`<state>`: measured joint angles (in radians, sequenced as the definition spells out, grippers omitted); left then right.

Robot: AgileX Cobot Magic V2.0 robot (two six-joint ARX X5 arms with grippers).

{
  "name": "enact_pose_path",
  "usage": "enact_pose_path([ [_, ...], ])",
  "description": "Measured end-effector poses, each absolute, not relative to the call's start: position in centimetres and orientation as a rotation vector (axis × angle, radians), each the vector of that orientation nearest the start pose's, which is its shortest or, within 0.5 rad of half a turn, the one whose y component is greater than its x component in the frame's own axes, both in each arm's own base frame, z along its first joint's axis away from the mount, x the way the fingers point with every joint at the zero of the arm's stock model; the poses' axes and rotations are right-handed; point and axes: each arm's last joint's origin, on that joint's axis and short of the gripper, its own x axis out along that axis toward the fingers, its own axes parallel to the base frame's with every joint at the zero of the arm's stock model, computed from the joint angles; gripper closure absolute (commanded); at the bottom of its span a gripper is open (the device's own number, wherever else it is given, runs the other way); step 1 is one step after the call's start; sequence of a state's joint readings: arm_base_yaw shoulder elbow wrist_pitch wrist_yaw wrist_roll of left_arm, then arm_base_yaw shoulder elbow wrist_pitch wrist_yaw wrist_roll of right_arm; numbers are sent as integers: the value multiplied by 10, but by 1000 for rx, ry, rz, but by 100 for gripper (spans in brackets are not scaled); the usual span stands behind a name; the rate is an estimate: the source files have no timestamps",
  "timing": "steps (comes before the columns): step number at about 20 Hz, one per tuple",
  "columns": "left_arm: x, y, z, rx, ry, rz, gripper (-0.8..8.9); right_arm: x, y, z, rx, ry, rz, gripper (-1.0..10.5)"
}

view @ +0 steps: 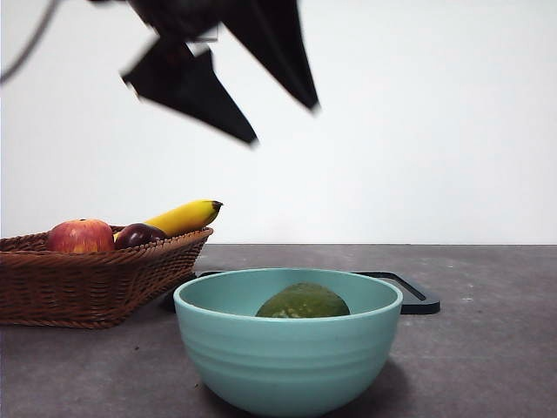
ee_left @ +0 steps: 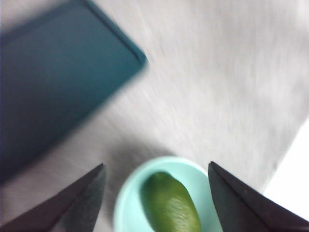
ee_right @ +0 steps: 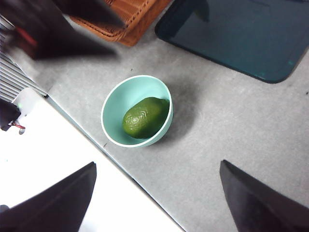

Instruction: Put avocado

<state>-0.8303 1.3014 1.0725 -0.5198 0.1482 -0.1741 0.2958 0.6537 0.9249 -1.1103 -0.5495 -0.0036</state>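
The avocado (view: 303, 302) (ee_left: 170, 205) (ee_right: 145, 117), dull olive-green and pebbly, lies on its side inside a teal bowl (view: 287, 348) (ee_left: 126, 203) (ee_right: 112, 104) at the table's front. My left gripper (view: 285, 124) (ee_left: 156, 164) hangs open and blurred above the bowl, a little to its left in the front view, with nothing between its fingers. My right gripper (ee_right: 158, 163) is also open and empty, high above the table, looking down on the bowl from well clear of it.
A wicker basket (view: 96, 279) (ee_right: 126, 17) at the left holds a red apple (view: 81, 236), a dark plum (view: 139, 234) and a banana (view: 184, 216). A dark flat tray (view: 416, 296) (ee_left: 53, 82) (ee_right: 241, 34) lies behind the bowl. The table's edge (ee_right: 120, 169) runs close to the bowl.
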Motion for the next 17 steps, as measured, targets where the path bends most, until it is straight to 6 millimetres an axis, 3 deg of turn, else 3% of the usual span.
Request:
enact_pose_path([
  [4, 177, -154, 327, 28, 723, -753, 471, 93, 44, 317, 109, 879, 793, 536],
  [10, 158, -94, 347, -11, 704, -603, 473, 117, 52, 311, 111, 911, 793, 536],
  [17, 129, -85, 340, -28, 907, -869, 474, 147, 68, 298, 99, 976, 822, 536],
])
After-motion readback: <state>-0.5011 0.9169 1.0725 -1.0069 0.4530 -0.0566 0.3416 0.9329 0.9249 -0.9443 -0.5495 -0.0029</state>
